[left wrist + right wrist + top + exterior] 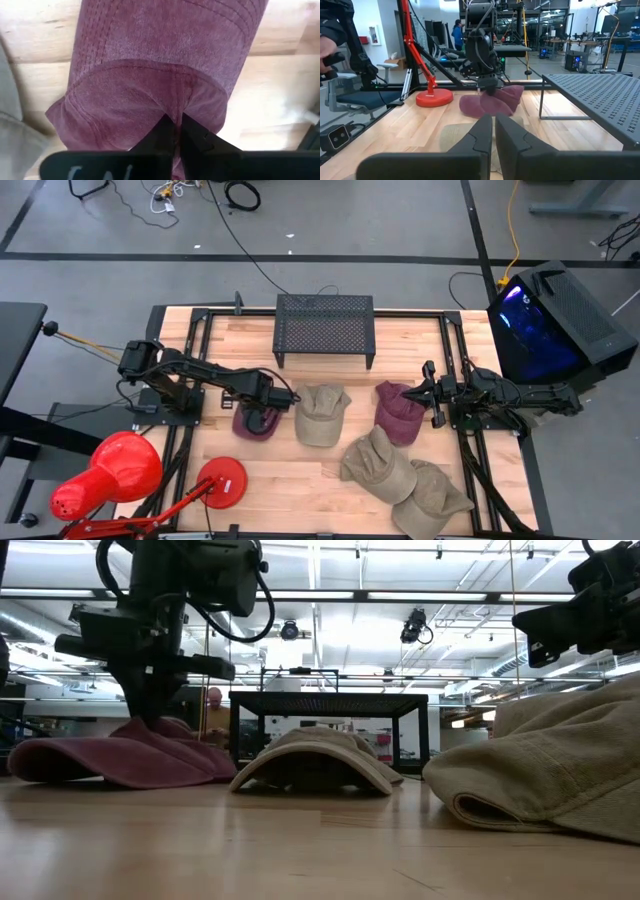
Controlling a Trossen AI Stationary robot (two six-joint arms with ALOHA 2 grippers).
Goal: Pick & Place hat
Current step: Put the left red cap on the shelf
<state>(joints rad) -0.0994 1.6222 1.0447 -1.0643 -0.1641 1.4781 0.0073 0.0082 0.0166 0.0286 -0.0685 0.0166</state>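
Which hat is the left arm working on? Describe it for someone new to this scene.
Start at the black mesh rack at the table's back edge. In front of its left end lies a maroon hat, the only one under the left gripper; the other maroon hat lies near the right arm.

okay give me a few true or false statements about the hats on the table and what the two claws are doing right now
1. The left claw is down on the maroon hat on the left. True.
2. The right claw is carrying a tan hat. False: it holds nothing and hovers beside the other maroon hat.
3. Three tan hats lie on the table. True: one in the middle, two overlapping at the front right.
4. A hat already sits on the black mesh rack. False: the rack is bare.
5. The red lamp stands at the right side. False: it is at the front left.
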